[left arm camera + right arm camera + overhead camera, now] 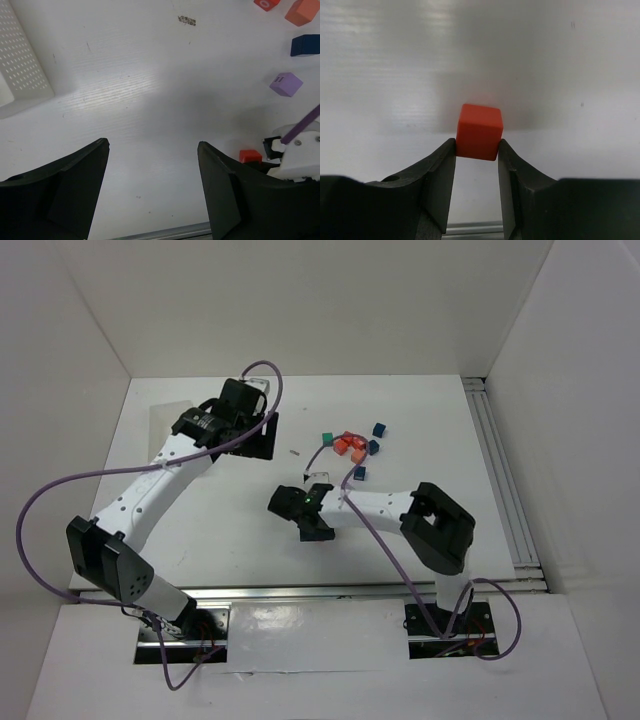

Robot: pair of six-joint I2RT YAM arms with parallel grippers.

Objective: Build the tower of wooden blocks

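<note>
First, the overhead view. The right gripper [282, 502] sits low over the table [230, 510], pointing left. What its fingers hold is too small to make out from here. Beyond it and to its right lie the loose wood blocks: a teal block [326, 438], three red ones [348, 437], an orange [341, 447] [357, 454] one and dark blue ones [379, 429] [373, 447]. One more dark cube [360, 474] lies nearest the right gripper. I cannot tell whether any block rests on another. The left gripper [258, 438] is beyond the right gripper and to its left, well apart from it.

Left wrist view. The left gripper [152, 150] is spread wide, with only bare table between the jaws. The right gripper [295, 160] shows at the lower right edge, a red block [250, 156] at its tip. Above it in the frame lie a purple block [286, 84], then a dark blue block [306, 45], then an orange block [302, 11]. A perforated white tray [25, 65] lies far across the frame from the right gripper.

Right wrist view. The right gripper [477, 149] pinches the red block [479, 130], one finger pressed to each lower side. The block stands out past the fingertips [447, 152]. I cannot tell whether it touches the table.
</note>
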